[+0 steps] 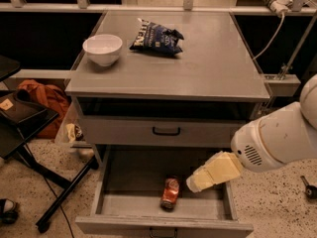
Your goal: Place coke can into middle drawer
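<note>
The coke can (170, 192) is lying in the pulled-out drawer (163, 225). The gripper (195, 182) is hovering just beside it, not touching; its grip I cannot tell. Farther back, a bowl (102, 48) and chip bag (156, 35) are sitting on the table (218, 68).

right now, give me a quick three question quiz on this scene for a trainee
1. True or false: the can is in the open drawer.
2. What sits beside the chip bag on the cabinet? A bowl, B mug, C plate.
3. Fill in: the gripper hovers over the open ____.
Key: 1 true; 2 A; 3 drawer.
</note>
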Controlling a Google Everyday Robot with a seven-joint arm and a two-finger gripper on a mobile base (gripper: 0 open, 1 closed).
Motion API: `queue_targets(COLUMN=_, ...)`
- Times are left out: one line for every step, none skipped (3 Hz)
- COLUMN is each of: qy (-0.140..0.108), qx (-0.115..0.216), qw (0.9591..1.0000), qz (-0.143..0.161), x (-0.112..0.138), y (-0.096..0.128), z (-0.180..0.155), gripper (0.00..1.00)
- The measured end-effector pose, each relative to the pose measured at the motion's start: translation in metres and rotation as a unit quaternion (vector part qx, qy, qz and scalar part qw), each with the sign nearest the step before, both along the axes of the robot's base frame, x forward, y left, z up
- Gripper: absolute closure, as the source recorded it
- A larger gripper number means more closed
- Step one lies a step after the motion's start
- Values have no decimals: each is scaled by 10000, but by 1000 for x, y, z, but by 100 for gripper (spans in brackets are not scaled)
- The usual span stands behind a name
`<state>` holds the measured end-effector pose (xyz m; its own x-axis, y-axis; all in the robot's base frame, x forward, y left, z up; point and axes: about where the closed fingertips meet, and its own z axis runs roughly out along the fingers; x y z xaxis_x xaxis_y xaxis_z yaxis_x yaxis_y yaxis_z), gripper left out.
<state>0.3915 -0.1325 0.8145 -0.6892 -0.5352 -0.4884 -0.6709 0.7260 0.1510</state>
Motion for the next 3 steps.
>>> queue_targets(qy=146, qx=182, qw=9997, qz=10, x=0, y=13, z=-24, gripper=0)
queue_targets(qy=703, qx=369, qw=9961, qz=-389, x=4, y=43, z=-108, gripper=0)
queue_targets(qy=1178, qx=716, qw=9873, qz=-787, x=-9, y=71, z=-182, gripper=0)
